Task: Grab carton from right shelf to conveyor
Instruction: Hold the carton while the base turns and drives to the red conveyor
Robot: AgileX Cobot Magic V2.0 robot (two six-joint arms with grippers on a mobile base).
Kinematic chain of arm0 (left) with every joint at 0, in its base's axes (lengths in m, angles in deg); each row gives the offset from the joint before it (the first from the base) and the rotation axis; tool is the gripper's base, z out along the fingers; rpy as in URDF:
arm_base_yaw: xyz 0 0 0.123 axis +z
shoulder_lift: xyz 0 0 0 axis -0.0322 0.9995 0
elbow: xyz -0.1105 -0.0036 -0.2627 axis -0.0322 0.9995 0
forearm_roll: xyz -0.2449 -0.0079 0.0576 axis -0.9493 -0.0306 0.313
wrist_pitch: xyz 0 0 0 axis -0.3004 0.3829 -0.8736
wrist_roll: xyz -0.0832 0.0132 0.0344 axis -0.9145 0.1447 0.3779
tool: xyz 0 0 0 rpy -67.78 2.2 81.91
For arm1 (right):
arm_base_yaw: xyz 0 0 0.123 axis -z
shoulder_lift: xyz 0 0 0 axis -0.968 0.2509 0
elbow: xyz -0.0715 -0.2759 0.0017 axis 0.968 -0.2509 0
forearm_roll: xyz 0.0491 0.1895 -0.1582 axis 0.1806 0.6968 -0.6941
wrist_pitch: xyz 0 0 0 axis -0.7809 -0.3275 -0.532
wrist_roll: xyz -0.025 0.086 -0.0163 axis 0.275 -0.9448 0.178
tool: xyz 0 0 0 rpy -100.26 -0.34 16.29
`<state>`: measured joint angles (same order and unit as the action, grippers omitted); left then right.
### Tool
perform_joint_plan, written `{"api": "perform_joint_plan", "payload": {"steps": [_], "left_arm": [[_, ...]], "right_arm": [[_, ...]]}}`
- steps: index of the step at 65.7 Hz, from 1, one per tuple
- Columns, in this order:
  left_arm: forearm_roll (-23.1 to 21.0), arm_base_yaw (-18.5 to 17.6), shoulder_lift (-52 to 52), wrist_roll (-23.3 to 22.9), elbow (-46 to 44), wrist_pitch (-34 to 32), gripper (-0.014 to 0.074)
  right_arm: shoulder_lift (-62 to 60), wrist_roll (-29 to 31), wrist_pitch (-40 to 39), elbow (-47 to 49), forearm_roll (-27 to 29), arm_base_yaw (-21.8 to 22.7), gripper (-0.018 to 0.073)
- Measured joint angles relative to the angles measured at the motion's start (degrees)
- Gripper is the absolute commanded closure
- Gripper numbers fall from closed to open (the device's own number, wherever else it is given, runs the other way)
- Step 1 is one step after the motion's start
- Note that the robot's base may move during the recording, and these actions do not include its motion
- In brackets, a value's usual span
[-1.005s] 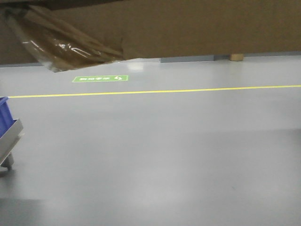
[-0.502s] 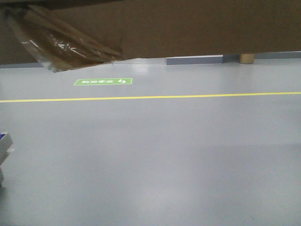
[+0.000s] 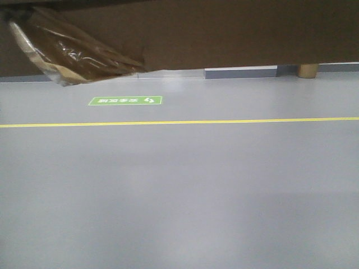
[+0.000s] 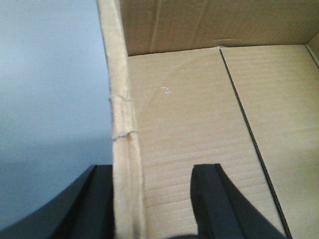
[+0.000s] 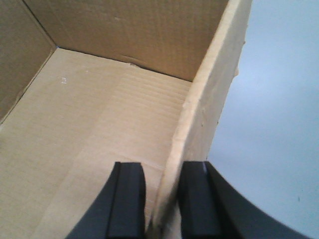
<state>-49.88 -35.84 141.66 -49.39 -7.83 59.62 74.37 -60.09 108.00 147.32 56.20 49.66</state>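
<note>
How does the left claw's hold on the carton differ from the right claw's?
The left claw straddles a carton wall with jaws wide, its inner finger clear of the cardboard; the right claw sits tight against its wall on both sides. The left claw's wall stands left of the carton's hollow, the right claw's right of it. Both keep one finger inside, one outside.
</note>
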Motion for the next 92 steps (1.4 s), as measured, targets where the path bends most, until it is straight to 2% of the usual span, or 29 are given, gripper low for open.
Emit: {"api": "perform_joint_plan", "payload": {"steps": [92], "left_arm": [[2.10, -0.12, 0.00, 0.00, 0.00, -0.12, 0.0612]], "right_arm": [[0.21, 0.12, -1.49, 0.00, 0.13, 0.00, 0.0627]]}}
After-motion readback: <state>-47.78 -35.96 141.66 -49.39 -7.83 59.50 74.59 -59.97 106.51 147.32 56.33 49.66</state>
